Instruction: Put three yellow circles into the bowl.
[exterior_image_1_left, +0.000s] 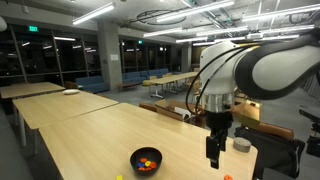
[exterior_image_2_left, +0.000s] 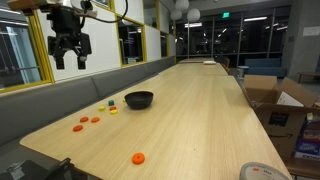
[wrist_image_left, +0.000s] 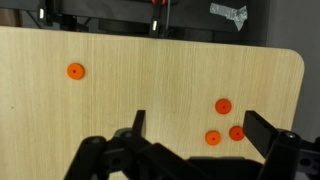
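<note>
The black bowl (exterior_image_1_left: 146, 160) (exterior_image_2_left: 139, 99) stands on the long wooden table in both exterior views, with small coloured pieces showing inside it. Two tiny yellow circles lie on the table beside the bowl, next to a green piece (exterior_image_2_left: 112, 102). My gripper (exterior_image_2_left: 70, 52) (exterior_image_1_left: 213, 160) hangs high above the table, away from the bowl, open and empty. In the wrist view its open fingers (wrist_image_left: 200, 130) frame three orange circles (wrist_image_left: 223, 106) near the table's corner. The bowl and the yellow circles are out of the wrist view.
Orange circles lie near the table's end (exterior_image_2_left: 87, 122), with a lone one (exterior_image_2_left: 138, 157) (wrist_image_left: 75, 71) further off. A small grey cylinder (exterior_image_1_left: 241, 145) stands near the arm. Cardboard boxes (exterior_image_2_left: 268, 100) stand beside the table. A bench runs along the window wall.
</note>
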